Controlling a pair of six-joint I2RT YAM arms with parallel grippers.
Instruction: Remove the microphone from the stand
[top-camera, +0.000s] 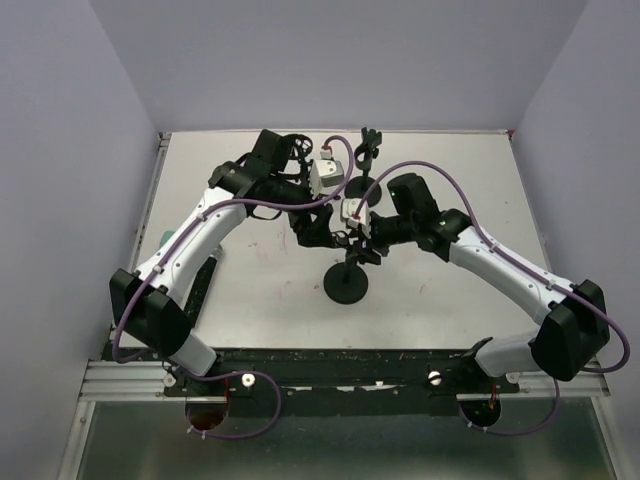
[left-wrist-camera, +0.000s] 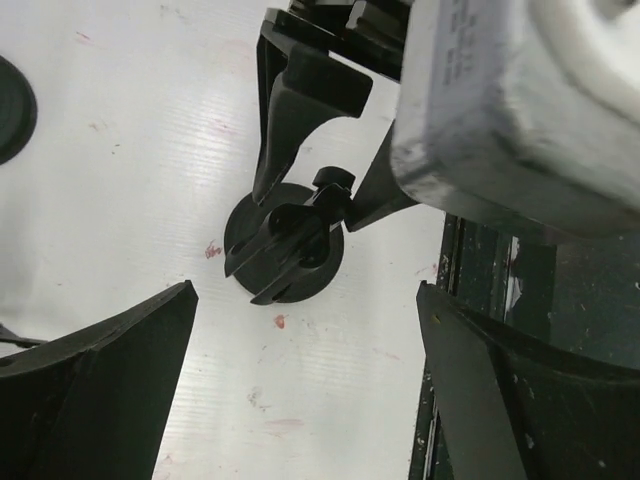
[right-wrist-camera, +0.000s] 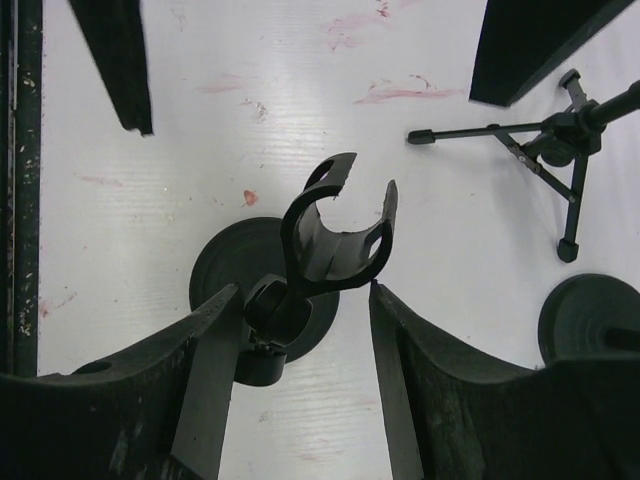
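The stand is a black pole on a round base (top-camera: 346, 284) with a U-shaped clip (right-wrist-camera: 335, 232) on top. The clip is empty, and I see the microphone on the table by my left arm in the top view. My right gripper (right-wrist-camera: 305, 300) is open, its fingers (right-wrist-camera: 205, 370) either side of the clip's stem and joint knob, the left one close against the knob. My left gripper (left-wrist-camera: 305, 300) is open and empty, hovering above the table beside the clip (left-wrist-camera: 300, 225) and base. In the top view both grippers meet over the stand, the left (top-camera: 305, 228) and the right (top-camera: 358, 240).
A small black tripod stand (right-wrist-camera: 560, 140) lies to the right in the right wrist view. A second round base (right-wrist-camera: 590, 320) stands near it, and another stand with a clip (top-camera: 370, 150) is at the table's back. The table's dark front rail (left-wrist-camera: 480, 280) is close.
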